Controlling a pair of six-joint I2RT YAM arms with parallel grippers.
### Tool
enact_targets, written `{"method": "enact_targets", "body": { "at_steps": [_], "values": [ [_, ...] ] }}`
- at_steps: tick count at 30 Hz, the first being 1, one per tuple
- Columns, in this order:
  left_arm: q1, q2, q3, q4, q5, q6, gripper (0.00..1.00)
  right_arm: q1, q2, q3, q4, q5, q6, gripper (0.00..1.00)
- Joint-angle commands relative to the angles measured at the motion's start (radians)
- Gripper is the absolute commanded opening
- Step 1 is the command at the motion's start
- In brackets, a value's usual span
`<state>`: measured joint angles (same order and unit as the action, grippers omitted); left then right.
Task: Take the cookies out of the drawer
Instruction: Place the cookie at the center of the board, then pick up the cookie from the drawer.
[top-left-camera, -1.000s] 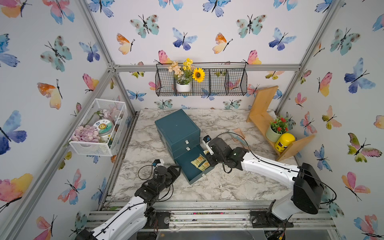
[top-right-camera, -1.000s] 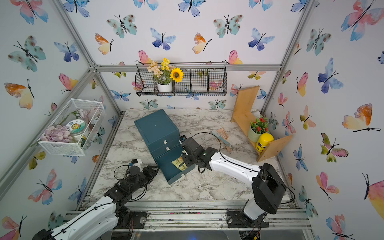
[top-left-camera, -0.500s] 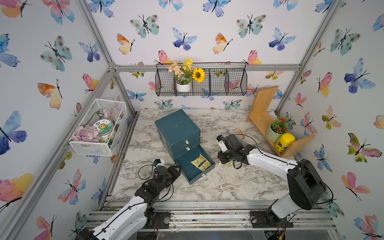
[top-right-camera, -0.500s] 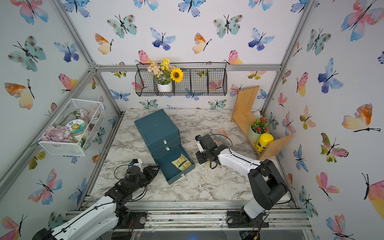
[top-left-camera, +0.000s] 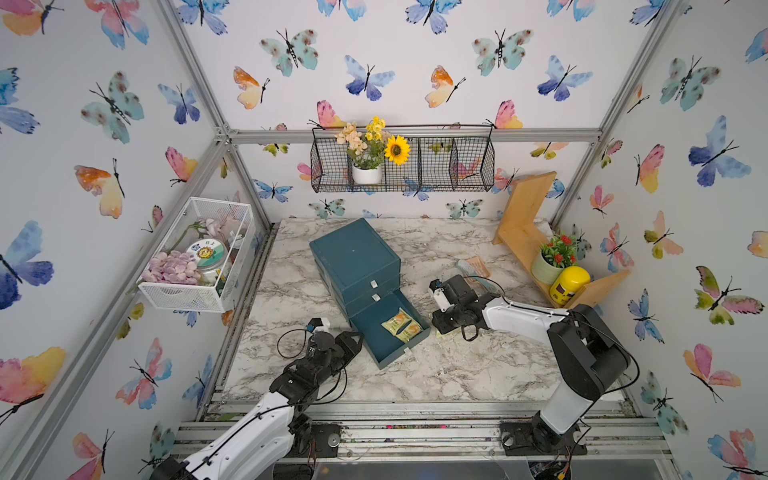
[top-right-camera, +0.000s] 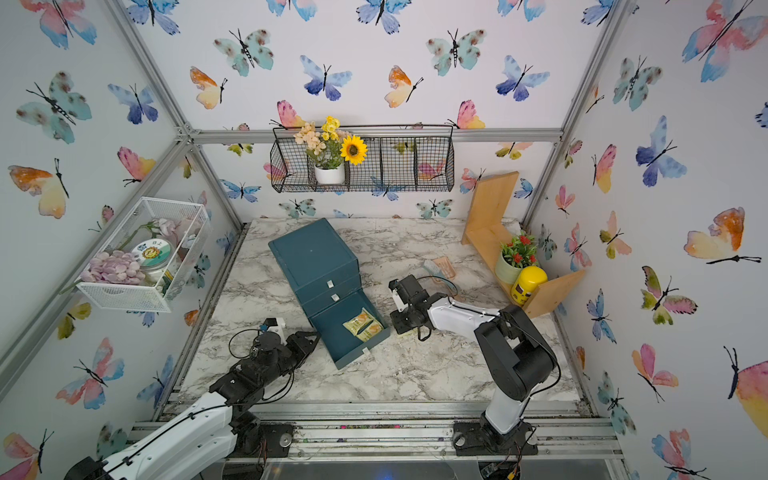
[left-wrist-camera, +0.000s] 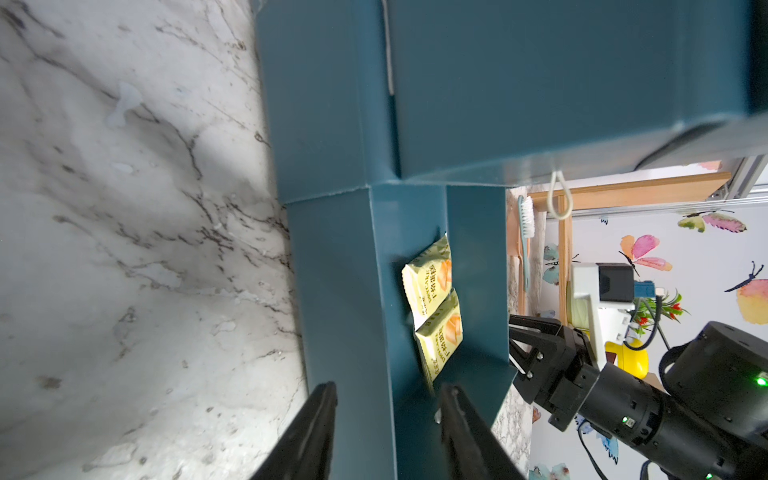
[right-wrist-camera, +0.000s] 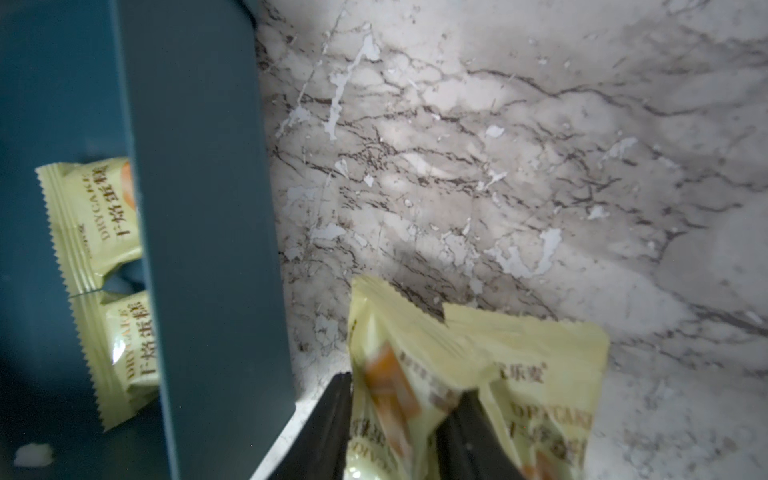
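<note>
At the left, our left gripper (top-left-camera: 357, 338) stands part open at one wall of the open drawer (top-left-camera: 374, 337). Inside that drawer two pale yellow cookies (top-left-camera: 405, 325) lie side by side, touching. Just right of the drawer, our right gripper (right-wrist-camera: 405, 386) hangs low over the marble table (right-wrist-camera: 498, 145), pinching a blurred yellow packet (right-wrist-camera: 386, 332), with a second packet (right-wrist-camera: 540, 353) against it.

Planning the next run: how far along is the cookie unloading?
Done: drawer open, one packet out on the marble. In hand: another packet between the right gripper's fingers, grip unclear; left gripper holds nothing. Left: two packets inside the drawer.
</note>
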<state>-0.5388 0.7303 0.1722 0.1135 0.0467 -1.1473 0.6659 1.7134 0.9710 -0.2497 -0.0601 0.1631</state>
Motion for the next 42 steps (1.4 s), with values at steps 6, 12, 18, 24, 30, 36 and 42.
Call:
{"method": "enact_targets", "body": {
  "at_steps": [6,12,18,24,30,36,42],
  "values": [
    [-0.006,0.001,0.036,0.003,0.019,0.020,0.46,-0.008,-0.057,0.023,-0.051,0.053,-0.021,0.56],
    [-0.006,0.001,0.034,0.006,0.009,0.017,0.47,-0.006,-0.176,0.081,-0.080,0.005,-0.134,0.57],
    [-0.006,-0.009,0.005,0.040,-0.009,-0.004,0.48,0.006,-0.269,0.056,0.063,-0.147,-0.498,0.57],
    [-0.006,-0.009,-0.017,0.070,-0.030,-0.024,0.49,0.019,-0.221,0.089,0.056,-0.404,-1.013,0.61],
    [-0.004,-0.019,-0.038,0.090,-0.044,-0.047,0.49,0.067,-0.090,0.208,-0.100,-0.414,-1.374,0.67],
    [-0.004,-0.035,-0.052,0.095,-0.047,-0.061,0.49,0.114,0.074,0.352,-0.211,-0.336,-1.470,0.67],
    [-0.004,-0.058,-0.059,0.075,-0.051,-0.070,0.49,0.134,0.200,0.460,-0.312,-0.279,-1.521,0.67]
  ]
}}
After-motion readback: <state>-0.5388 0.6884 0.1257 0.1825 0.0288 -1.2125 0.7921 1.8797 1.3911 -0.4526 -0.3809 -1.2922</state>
